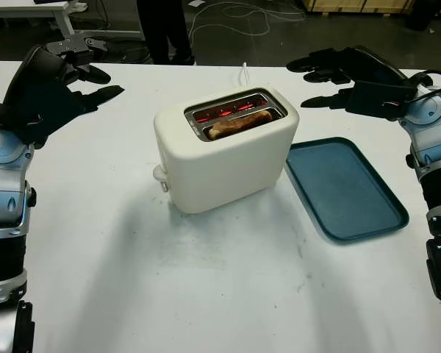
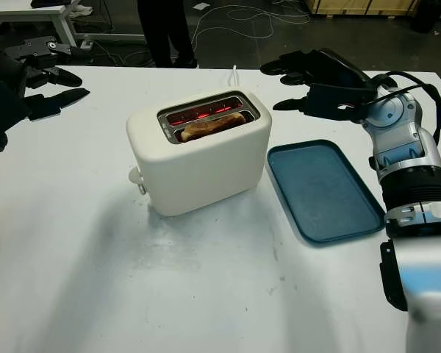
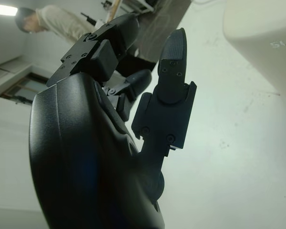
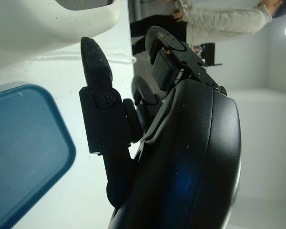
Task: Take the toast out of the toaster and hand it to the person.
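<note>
The toast [image 1: 239, 123] sits untouched in the toaster [image 1: 224, 151]. Both the left hand [image 1: 55, 84] and right hand [image 1: 345, 77] hover wide, empty. Next, one must reach down and pinch the slice.

A cream-white plastic toaster [image 1: 228, 158] glows red-orange inside its slots, where a golden-brown slice of toast [image 1: 239, 122] sits. Beside it lies a dark teal rectangular plastic tray [image 1: 345, 191]. The plain white tabletop [image 1: 206, 279] carries faint grey scuffs. Both robot hands are matte black, the left hand [image 1: 66, 81] and the right hand [image 1: 338, 77], on silver-grey arms.
</note>
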`<state>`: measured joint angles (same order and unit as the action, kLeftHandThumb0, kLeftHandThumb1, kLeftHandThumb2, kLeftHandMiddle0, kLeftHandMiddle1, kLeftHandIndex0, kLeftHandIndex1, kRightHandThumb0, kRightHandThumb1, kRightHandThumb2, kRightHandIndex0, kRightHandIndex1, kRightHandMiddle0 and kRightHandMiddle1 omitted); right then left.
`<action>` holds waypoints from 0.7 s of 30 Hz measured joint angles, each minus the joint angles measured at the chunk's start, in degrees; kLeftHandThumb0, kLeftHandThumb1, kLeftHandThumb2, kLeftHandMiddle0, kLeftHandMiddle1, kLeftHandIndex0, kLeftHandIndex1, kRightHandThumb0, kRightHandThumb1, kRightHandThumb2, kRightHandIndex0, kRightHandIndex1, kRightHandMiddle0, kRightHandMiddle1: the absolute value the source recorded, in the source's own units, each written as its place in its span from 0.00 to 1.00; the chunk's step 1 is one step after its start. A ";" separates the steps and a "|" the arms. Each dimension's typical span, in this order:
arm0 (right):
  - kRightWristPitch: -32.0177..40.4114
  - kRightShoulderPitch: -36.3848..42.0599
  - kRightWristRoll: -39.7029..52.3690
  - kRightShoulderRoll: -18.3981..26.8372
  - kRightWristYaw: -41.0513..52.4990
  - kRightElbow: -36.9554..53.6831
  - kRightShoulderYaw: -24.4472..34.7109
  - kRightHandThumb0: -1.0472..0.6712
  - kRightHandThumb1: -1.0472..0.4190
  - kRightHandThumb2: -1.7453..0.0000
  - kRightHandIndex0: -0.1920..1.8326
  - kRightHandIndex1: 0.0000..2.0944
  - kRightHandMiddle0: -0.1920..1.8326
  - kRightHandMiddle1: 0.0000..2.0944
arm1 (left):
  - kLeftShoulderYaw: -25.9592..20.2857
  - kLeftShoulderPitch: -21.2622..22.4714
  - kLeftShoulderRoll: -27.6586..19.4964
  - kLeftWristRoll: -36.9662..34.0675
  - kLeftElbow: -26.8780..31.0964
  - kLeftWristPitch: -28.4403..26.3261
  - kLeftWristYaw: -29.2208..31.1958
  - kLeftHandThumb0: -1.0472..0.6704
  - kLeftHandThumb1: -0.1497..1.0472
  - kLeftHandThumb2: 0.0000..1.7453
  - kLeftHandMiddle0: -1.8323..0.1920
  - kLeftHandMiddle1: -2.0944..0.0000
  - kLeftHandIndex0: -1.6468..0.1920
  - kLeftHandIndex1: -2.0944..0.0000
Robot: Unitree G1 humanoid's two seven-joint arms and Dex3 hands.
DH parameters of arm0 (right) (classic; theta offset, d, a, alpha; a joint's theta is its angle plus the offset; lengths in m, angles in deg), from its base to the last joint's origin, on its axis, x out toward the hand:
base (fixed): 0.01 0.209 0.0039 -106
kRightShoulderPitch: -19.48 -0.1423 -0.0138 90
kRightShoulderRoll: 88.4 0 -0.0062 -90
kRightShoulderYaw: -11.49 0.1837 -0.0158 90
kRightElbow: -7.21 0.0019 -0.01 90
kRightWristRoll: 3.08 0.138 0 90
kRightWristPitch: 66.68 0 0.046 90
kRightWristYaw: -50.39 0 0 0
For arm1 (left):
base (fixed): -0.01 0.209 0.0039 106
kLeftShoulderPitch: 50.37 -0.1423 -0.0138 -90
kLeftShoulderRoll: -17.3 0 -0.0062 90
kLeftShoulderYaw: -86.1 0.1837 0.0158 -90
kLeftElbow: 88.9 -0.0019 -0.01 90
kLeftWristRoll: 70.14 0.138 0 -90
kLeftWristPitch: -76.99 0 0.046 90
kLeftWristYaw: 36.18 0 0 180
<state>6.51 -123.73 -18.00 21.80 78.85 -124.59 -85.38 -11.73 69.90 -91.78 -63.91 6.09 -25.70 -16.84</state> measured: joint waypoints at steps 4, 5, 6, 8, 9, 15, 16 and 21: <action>-0.16 0.00 0.00 0.00 -0.01 -0.01 0.00 0.36 0.10 1.00 0.38 0.00 0.37 0.00 | -0.13 0.00 0.02 -1.04 0.00 -0.18 0.06 0.38 0.89 0.09 0.75 0.54 0.64 0.75; -0.18 0.00 -0.02 0.00 -0.02 0.00 0.00 0.36 0.10 1.00 0.38 0.00 0.37 0.00 | -0.14 0.00 0.02 -1.27 0.00 -0.20 0.06 0.38 0.89 0.09 0.75 0.54 0.64 0.75; -0.18 0.00 -0.04 0.01 -0.02 0.00 -0.03 0.36 0.10 1.00 0.38 0.00 0.37 0.00 | -0.14 0.00 0.02 -1.28 0.00 -0.22 0.05 0.38 0.89 0.09 0.75 0.53 0.64 0.75; -0.18 0.00 -0.05 0.01 -0.03 0.00 -0.09 0.36 0.10 1.00 0.38 0.00 0.37 0.00 | -0.12 0.00 0.02 -1.23 0.04 -0.45 0.00 0.38 0.89 0.09 0.74 0.53 0.63 0.75; -0.17 0.00 -0.05 0.01 -0.03 0.00 -0.11 0.36 0.10 1.00 0.38 0.00 0.37 0.00 | -0.11 0.00 0.02 -1.15 0.05 -0.54 -0.02 0.38 0.89 0.09 0.74 0.53 0.63 0.75; -0.16 0.00 -0.04 0.01 -0.02 0.04 -0.13 0.38 0.10 1.00 0.38 0.00 0.36 0.00 | -0.10 0.00 0.02 -0.85 0.14 -0.72 -0.02 0.39 0.89 0.09 0.75 0.54 0.64 0.75; -0.15 0.00 -0.04 0.00 -0.02 0.07 -0.13 0.38 0.10 1.00 0.38 0.00 0.36 0.00 | -0.10 0.00 0.02 -0.86 0.14 -0.73 -0.02 0.39 0.89 0.09 0.75 0.54 0.64 0.75; -0.15 0.00 -0.04 0.01 -0.03 0.11 -0.15 0.36 0.10 1.00 0.38 0.00 0.37 0.00 | -0.10 -0.01 0.01 -0.64 0.14 -0.68 -0.01 0.39 0.89 0.10 0.75 0.54 0.64 0.75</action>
<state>6.36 -123.73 -18.04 21.80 78.82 -124.47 -85.53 -11.83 69.89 -91.77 -64.55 6.23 -26.38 -16.85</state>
